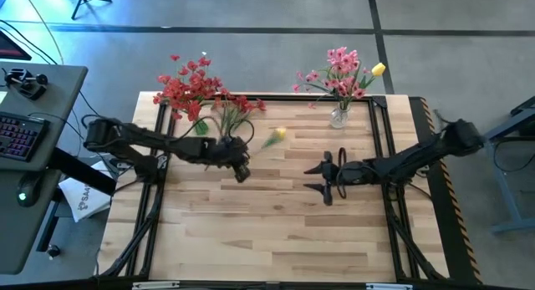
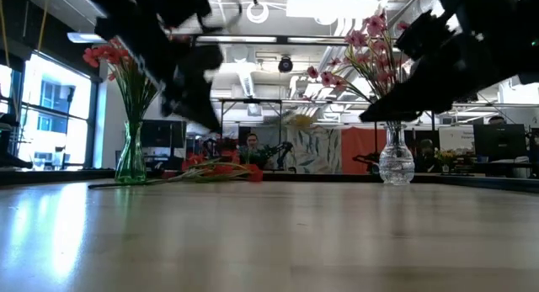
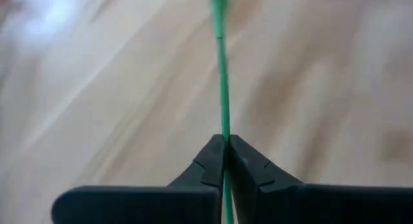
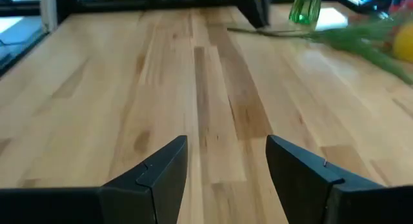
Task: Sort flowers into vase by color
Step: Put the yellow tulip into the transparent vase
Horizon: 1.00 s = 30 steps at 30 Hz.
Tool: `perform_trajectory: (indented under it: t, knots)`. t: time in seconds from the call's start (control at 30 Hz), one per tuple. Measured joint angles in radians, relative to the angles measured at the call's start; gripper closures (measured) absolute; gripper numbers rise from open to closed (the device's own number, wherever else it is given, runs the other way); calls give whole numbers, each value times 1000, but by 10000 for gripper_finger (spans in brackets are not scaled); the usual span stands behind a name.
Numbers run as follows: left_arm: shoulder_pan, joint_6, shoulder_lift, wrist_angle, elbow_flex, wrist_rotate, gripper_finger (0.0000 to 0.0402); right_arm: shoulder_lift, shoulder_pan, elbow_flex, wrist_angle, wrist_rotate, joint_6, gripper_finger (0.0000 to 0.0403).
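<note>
The left end effector (image 1: 241,169) hovered over the back-left part of the wooden worktop (image 1: 276,231), its two fingers (image 3: 210,162) clenched on a thin green stem (image 3: 222,75) that ran straight out ahead of them. That stem probably belonged to the yellow flower (image 1: 274,136) held up in the air just beyond it, though the overhead view was too coarse to be sure. A green vase (image 2: 130,157) at the back left held red flowers (image 1: 188,85), with a few more red stems (image 2: 221,169) lying on the worktop beside it. A clear glass vase (image 2: 396,161) at the back right held pink flowers (image 1: 338,73) and one yellow bloom (image 1: 378,69). The right end effector (image 1: 322,180) waited near the middle of the worktop, released, its fingers (image 4: 151,179) partly open and holding nothing.
</note>
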Motion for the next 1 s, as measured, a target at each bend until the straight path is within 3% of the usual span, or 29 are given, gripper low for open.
perform_trajectory:
  t: [0.1,0.23,0.37,0.5,0.6,0.73,1.0]
  knots:
    - [-65,131,-22,232,-9,-46,400,126,-14,0,178,0,-5,199]
    - [-121,339,10,586,-40,-54,401,300,-27,0,592,0,-68,199]
    - [-149,457,57,834,-63,-41,401,418,-25,9,996,-10,-186,199]
    - [-152,487,99,948,-67,-39,401,391,-27,76,980,-22,-223,199]
    - [-153,488,112,936,-66,-32,401,389,-28,120,979,-70,-251,199]
    - [-152,488,117,937,-64,-47,401,382,-27,164,983,-53,-269,207]
    - [-156,488,117,932,-64,-53,401,376,-36,171,960,39,-238,280]
